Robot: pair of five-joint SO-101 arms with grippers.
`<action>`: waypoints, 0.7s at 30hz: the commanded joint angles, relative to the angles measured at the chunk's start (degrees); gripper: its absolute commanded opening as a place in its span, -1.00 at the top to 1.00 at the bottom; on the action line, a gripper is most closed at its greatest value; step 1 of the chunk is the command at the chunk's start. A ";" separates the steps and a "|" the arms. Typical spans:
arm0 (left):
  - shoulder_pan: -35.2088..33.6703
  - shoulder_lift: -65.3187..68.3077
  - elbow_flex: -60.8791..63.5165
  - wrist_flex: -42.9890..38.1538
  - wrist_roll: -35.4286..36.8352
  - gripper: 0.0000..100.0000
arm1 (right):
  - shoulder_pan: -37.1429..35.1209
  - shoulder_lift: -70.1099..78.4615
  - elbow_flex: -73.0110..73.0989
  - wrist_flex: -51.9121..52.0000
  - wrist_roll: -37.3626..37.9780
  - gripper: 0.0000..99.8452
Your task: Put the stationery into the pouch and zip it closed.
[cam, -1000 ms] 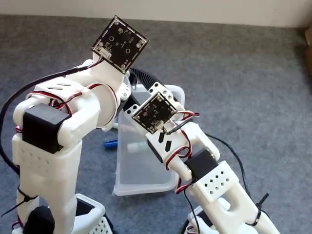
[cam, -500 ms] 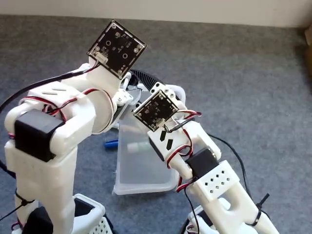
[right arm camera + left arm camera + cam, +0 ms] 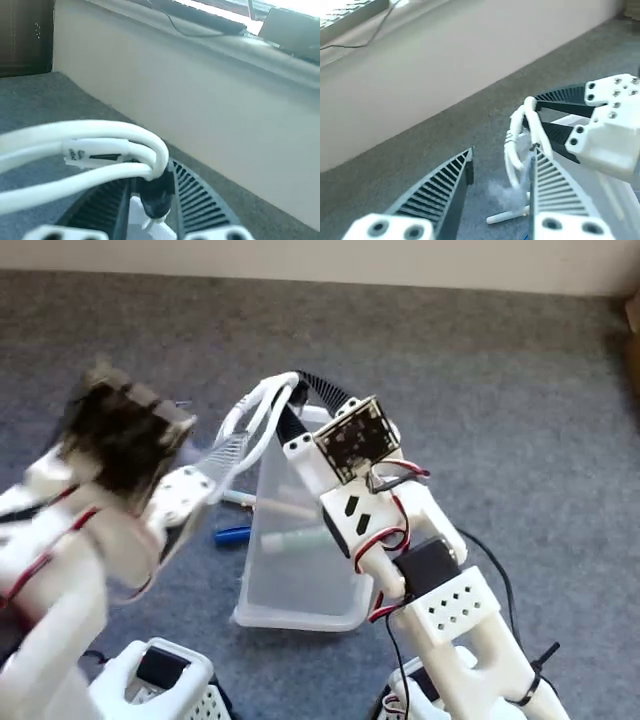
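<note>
A clear plastic pouch (image 3: pixel 300 585) stands on the grey carpet with a pale marker (image 3: pixel 300 540) and a thin pencil (image 3: pixel 290 508) inside. My right gripper (image 3: pixel 292 402) is at the pouch's top end, shut on its white cord loop (image 3: pixel 100 145) and black zip pull (image 3: pixel 157 192). My left gripper (image 3: pixel 502 150) is open just left of that loop (image 3: pixel 522 135), one finger (image 3: pixel 552 185) close against the cord, nothing held. A blue pen (image 3: pixel 230 534) and a white pen (image 3: pixel 507 216) lie on the carpet beside the pouch's left edge.
Both arm bases (image 3: pixel 160 680) stand at the near edge. A pale wall (image 3: pixel 445 75) runs along the far side. Open carpet (image 3: pixel 520 410) lies to the right of the pouch and beyond it.
My left arm has swung down and to the left, off the pouch's top, and its gripper now sits open beside the loop. My right gripper shifted slightly right, still holding the loop.
</note>
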 commanded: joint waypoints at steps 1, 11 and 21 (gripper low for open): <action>-6.81 -3.38 2.15 0.18 0.00 0.64 | 0.57 -0.04 -9.10 6.99 -3.16 0.99; -12.18 -16.92 11.91 0.09 2.81 0.64 | 0.48 0.40 -30.55 23.34 -7.47 0.99; -12.26 -28.09 20.97 0.18 5.63 0.64 | 0.75 11.12 -42.51 22.73 -7.03 0.99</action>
